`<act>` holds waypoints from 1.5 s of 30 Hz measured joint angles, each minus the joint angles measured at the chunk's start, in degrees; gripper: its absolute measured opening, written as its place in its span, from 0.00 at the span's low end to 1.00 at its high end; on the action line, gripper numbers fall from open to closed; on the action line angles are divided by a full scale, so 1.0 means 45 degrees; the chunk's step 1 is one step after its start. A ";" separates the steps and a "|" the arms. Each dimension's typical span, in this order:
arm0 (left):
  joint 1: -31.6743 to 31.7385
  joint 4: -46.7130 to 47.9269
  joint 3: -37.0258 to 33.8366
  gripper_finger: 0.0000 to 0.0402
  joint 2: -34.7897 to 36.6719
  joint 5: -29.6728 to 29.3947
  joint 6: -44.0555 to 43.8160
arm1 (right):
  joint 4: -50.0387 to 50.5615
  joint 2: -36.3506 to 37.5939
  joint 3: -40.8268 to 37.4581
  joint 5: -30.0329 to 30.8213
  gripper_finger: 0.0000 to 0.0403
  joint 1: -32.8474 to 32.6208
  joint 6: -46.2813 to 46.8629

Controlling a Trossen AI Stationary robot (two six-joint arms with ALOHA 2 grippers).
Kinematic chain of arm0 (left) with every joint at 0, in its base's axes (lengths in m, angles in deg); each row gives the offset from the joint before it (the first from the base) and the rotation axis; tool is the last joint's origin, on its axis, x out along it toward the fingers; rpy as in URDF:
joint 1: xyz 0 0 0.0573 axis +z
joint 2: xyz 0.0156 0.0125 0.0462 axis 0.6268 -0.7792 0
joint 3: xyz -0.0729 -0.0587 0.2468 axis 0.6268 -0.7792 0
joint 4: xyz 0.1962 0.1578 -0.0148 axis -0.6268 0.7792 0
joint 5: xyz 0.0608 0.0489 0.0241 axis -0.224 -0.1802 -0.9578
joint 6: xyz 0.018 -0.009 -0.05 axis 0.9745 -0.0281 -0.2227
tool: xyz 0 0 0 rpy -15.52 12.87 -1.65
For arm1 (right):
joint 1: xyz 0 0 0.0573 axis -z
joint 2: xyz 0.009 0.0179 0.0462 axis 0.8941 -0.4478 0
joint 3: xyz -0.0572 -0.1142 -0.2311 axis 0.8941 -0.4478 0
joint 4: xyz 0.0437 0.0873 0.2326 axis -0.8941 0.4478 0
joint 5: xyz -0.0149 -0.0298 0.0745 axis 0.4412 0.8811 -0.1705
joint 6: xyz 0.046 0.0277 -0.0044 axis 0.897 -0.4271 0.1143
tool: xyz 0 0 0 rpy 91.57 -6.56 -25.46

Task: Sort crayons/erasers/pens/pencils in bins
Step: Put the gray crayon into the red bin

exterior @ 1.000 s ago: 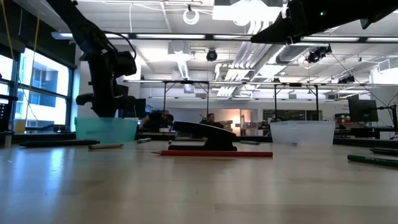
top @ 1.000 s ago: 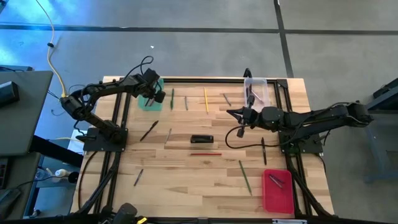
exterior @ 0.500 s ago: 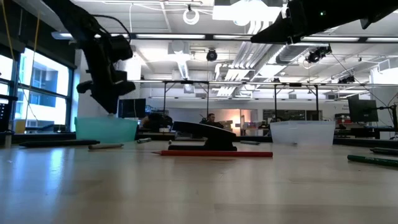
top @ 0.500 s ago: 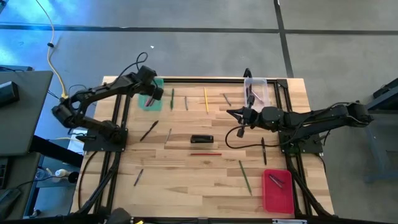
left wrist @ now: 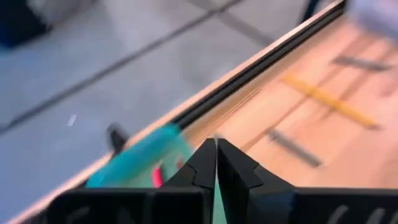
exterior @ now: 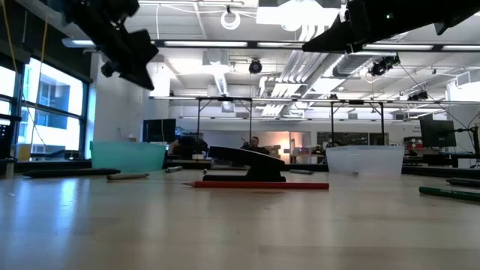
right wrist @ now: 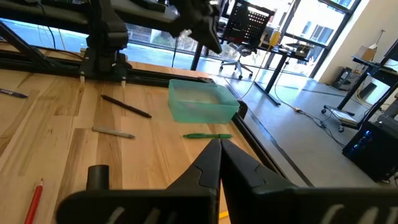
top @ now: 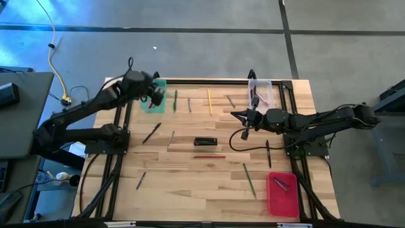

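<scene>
We have our left gripper [top: 154,95] raised over the green bin [top: 154,103] at the desk's far left corner, its fingers pressed together and empty; something pinkish already lies in that bin. Our right gripper [top: 243,116] hangs near the clear bin [top: 263,92] at the far right corner, also clamped shut on nothing. The red bin [top: 283,194] sits at the near right corner with a few small pieces inside. Much is left loose on the bare wood, so we judge the sorting far from done. The relation that matters to us: a dark pen [top: 151,133] lies just toward the near edge from the left gripper, its long axis slanting across the desk, and the left arm is plainly the nearer one. Beside the green bin a green pen [top: 175,100] and a yellow pencil [top: 209,101] lie parallel, pointing from far edge to near edge. A red pencil [top: 209,156] lies crosswise at the desk's centre, next to a small black block [top: 205,141]. The pen looks slim, dark and matte.
</scene>
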 joint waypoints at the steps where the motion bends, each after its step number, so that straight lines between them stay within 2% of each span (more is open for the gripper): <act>1: -0.0363 -0.0500 -0.0283 0.01 0.0326 0.0000 0.0074 | 0.0000 0.0000 0.0000 0.0000 0.00 -0.0005 0.0000; 6: -0.2167 -0.3130 -0.1912 0.01 0.1772 0.0207 0.0446 | 0.0000 0.0000 0.0000 0.0000 0.00 -0.0002 0.0000; 11: -0.3801 -0.5598 -0.3389 0.00 0.2577 0.1546 0.0760 | 0.0000 0.0000 0.0000 0.0000 0.00 -0.0002 0.0000; 15: -0.5090 -0.7644 -0.4458 0.01 0.2722 0.2314 0.1285 | -0.0049 0.0000 0.0000 0.0000 0.00 -0.0005 0.0190; 24: -0.7219 -1.1090 -0.6171 0.01 0.2722 0.2365 0.1832 | -0.0049 0.0000 0.0005 0.0000 0.00 -0.0005 0.0851; 29: -0.7693 -1.3555 -0.7497 0.01 0.2722 0.2554 0.1976 | -0.0049 0.0000 0.0005 0.0000 0.00 -0.0005 0.1044; 33: -0.7737 -1.4639 -0.8275 0.01 0.2722 0.3125 0.1851 | -0.0049 0.0000 0.0005 0.0000 0.00 -0.0005 0.1112; 37: -0.7728 -1.4656 -0.8313 0.01 0.2722 0.3167 0.1848 | -0.0169 -0.0005 0.0005 0.0000 0.00 -0.0001 0.1146; 45: -0.7723 -1.4564 -0.8313 0.01 0.2718 0.3167 0.2073 | -0.1843 -0.0005 0.0184 0.0000 0.00 0.0323 0.1356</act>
